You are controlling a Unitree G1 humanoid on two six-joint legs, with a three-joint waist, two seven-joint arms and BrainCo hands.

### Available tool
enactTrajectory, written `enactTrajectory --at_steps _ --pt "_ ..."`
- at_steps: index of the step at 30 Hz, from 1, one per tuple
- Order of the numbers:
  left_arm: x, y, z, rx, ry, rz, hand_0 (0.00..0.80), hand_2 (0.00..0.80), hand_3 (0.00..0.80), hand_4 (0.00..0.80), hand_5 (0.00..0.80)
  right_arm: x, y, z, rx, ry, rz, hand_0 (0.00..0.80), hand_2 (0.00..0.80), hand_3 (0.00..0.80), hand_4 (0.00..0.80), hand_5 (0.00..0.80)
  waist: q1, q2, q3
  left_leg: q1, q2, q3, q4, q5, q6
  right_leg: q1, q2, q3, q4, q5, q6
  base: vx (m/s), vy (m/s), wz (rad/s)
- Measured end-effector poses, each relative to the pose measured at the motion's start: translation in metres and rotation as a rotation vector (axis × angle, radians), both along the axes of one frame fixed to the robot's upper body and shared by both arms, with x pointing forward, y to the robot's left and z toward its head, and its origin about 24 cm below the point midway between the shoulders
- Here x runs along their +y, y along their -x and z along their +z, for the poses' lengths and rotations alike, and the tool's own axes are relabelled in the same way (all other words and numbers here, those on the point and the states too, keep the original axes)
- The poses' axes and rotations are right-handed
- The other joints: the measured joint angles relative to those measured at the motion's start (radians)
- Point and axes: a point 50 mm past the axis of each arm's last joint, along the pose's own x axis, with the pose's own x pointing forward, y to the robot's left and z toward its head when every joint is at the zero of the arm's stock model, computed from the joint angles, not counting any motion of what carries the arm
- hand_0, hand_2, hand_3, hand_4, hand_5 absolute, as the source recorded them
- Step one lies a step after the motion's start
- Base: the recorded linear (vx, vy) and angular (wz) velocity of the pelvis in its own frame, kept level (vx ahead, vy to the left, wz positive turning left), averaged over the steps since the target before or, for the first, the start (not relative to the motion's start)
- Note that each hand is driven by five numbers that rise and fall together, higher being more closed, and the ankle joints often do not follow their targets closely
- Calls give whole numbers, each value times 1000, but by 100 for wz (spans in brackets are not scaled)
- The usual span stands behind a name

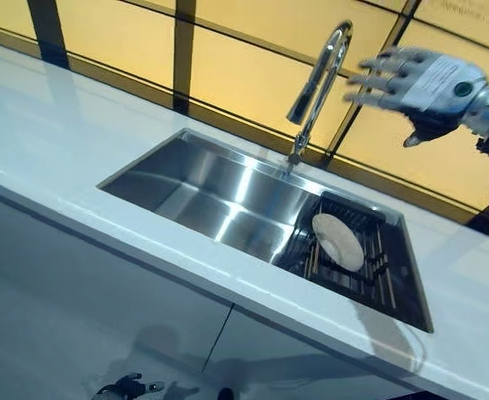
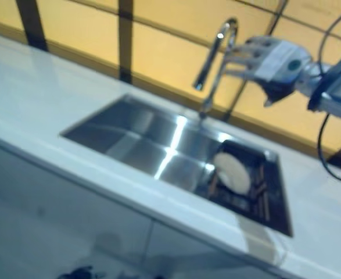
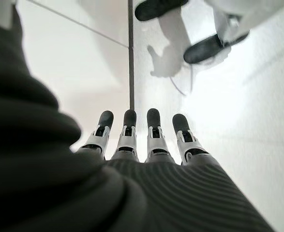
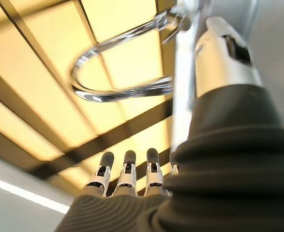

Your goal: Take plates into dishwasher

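One white plate (image 1: pixel 338 241) leans upright in a dark dish rack (image 1: pixel 377 279) at the right end of the steel sink (image 1: pixel 202 196). My right hand (image 1: pixel 419 83) is raised high above the rack, beside the top of the curved tap (image 1: pixel 319 79), fingers straight and spread, holding nothing. In the right wrist view the tap (image 4: pixel 117 87) arches just past the fingertips (image 4: pixel 127 171). My left hand (image 1: pixel 126 387) hangs low by the floor, below the counter front; its fingers (image 3: pixel 132 135) are straight and empty.
A white counter (image 1: pixel 52 142) surrounds the sink. Behind it runs a yellow panelled wall (image 1: pixel 244 50) with dark frames. White cabinet fronts (image 1: pixel 102 300) lie under the counter edge.
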Motion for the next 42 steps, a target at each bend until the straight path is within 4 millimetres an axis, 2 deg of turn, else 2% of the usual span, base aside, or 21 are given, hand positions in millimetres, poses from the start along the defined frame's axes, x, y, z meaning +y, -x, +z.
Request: enactTrajectory --at_steps 1,3,4,8,12,15,19,23,27,33,37,42 --pt "1 0 0 -2 -1 5 0 0 0 0 0 3 -1 -2 10 42 8 0 0 0 0 0 2 -10 0 -11 -1 -2 6 0 0 -8 -2 -1 5 0 9 34 -17 5" --pt "3 3 0 5 -12 10 0 0 0 0 0 9 -3 -8 28 137 30 0 0 0 0 0 3 -21 4 -24 -1 -13 23 3 0 -10 -6 -11 6 -1 46 36 -35 16" --pt "5 4 1 7 -20 12 0 0 0 0 0 10 -4 -12 33 176 42 0 0 0 0 0 6 -27 6 -25 -2 -20 24 2 0 -9 -8 -15 7 -2 50 36 -46 16" --pt "20 4 7 2 -70 15 0 0 0 0 0 18 -7 -18 34 293 72 0 0 0 0 0 32 -45 13 -60 -1 -25 65 -13 -2 -27 -9 -19 14 -5 55 21 -44 5" --pt "32 4 13 2 -108 21 0 0 0 0 0 43 -7 -13 39 340 106 0 0 0 0 0 35 -63 36 -112 4 -26 133 -42 -9 -47 -5 -22 22 -4 56 -4 -34 1" --pt "32 -3 15 -28 -99 35 0 0 0 0 0 55 -4 -15 93 345 88 0 0 0 0 0 54 -75 48 -163 10 -26 196 -69 -15 -69 1 -23 25 -3 58 -31 -42 -1" --pt "31 -5 15 -36 -96 34 0 0 0 0 0 71 -8 -19 148 340 53 0 0 0 0 0 59 -82 89 -203 17 -31 255 -92 -20 -85 5 -27 35 -4 59 -15 -24 3" --pt "30 -14 17 -60 -93 31 0 0 0 0 0 80 -20 -31 199 326 24 0 0 0 0 0 74 -82 130 -253 19 -44 295 -99 -24 -113 8 -30 40 0 65 -22 -40 7" --pt "25 -30 21 -104 -86 -5 0 0 0 0 0 72 -35 -43 248 304 -49 0 0 0 0 0 110 -77 173 -271 21 -55 306 -102 -25 -120 9 -44 38 0 65 4 -32 12" --pt "23 -37 23 -120 -92 -21 0 0 0 0 0 70 -39 -49 274 307 -74 0 0 0 0 0 115 -71 195 -289 22 -63 305 -100 -27 -129 8 -61 37 1 64 24 -4 10" --pt "19 -44 24 -139 -91 -29 0 0 0 0 0 64 -40 -63 324 307 -102 0 0 0 0 0 115 -62 202 -287 21 -65 294 -99 -25 -128 7 -60 37 3 58 19 3 8" --pt "13 -55 27 -186 -74 -48 0 0 0 0 0 52 -46 -70 359 287 -164 0 0 0 0 0 123 -44 216 -279 16 -78 266 -85 -24 -128 3 -61 36 2 57 3 -1 8"
